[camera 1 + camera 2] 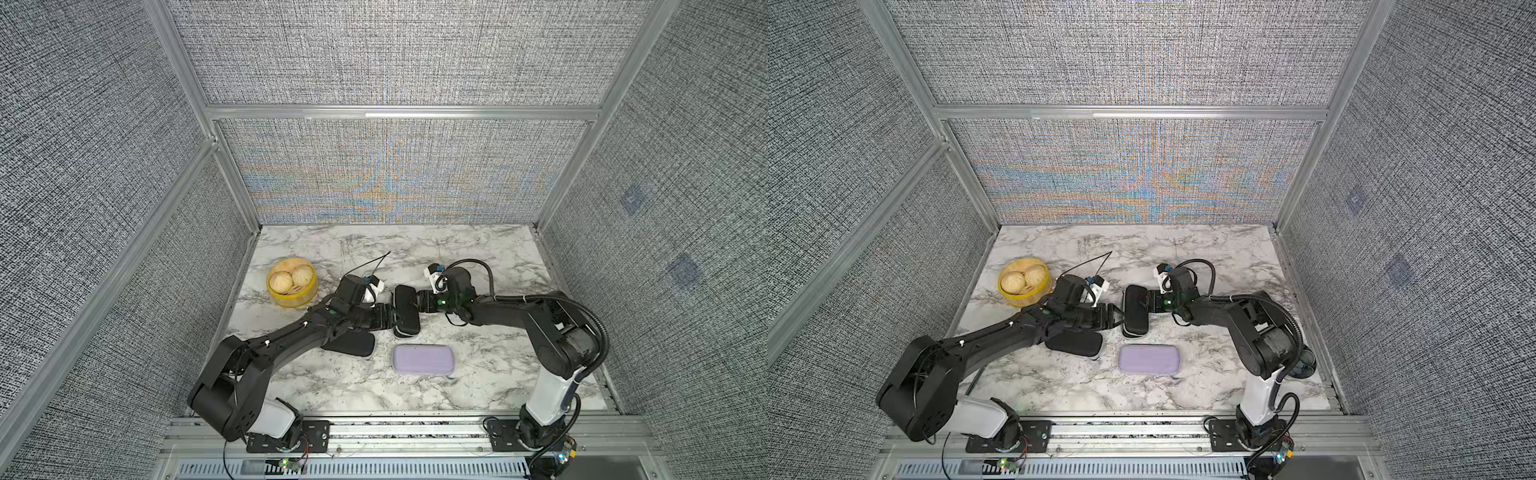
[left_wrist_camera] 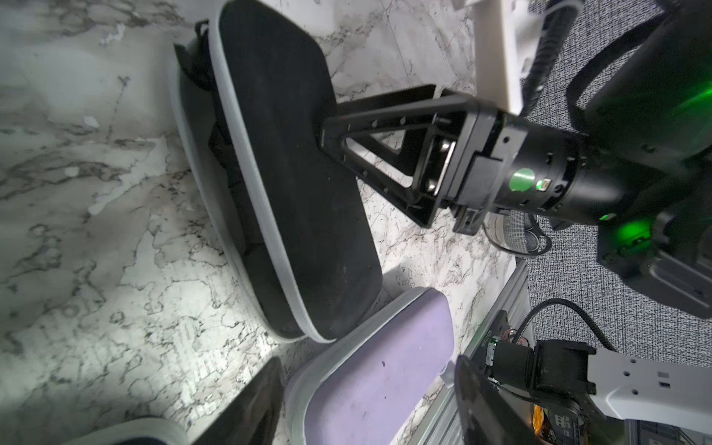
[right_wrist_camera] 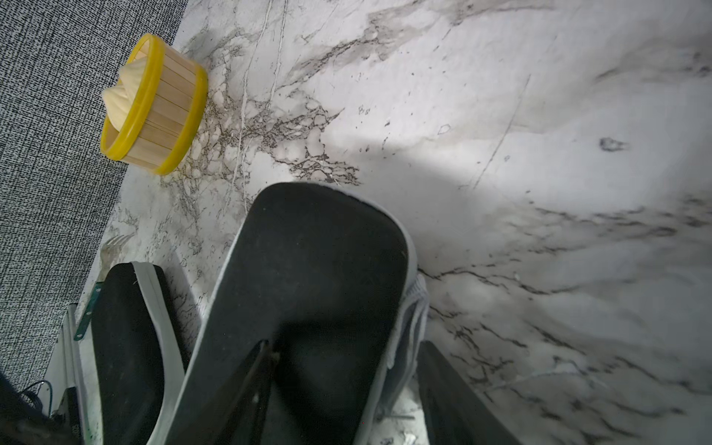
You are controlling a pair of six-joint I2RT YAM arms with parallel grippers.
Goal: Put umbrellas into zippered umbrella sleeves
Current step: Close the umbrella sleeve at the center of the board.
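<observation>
A black sleeve lies mid-table with its lid ajar. In the left wrist view a black umbrella shows inside the gap. My right gripper comes in from the right and is part open on this sleeve, one finger across the lid and the other at its outer edge. My left gripper hovers at the sleeve's left side, open and holding nothing. A second black sleeve lies closed, partly under my left arm. The lavender sleeve lies closed in front. No other umbrellas show.
A yellow steamer basket with buns stands at the back left near the wall. Grey fabric walls close in three sides. A metal rail runs along the table's front edge, carrying both arm bases.
</observation>
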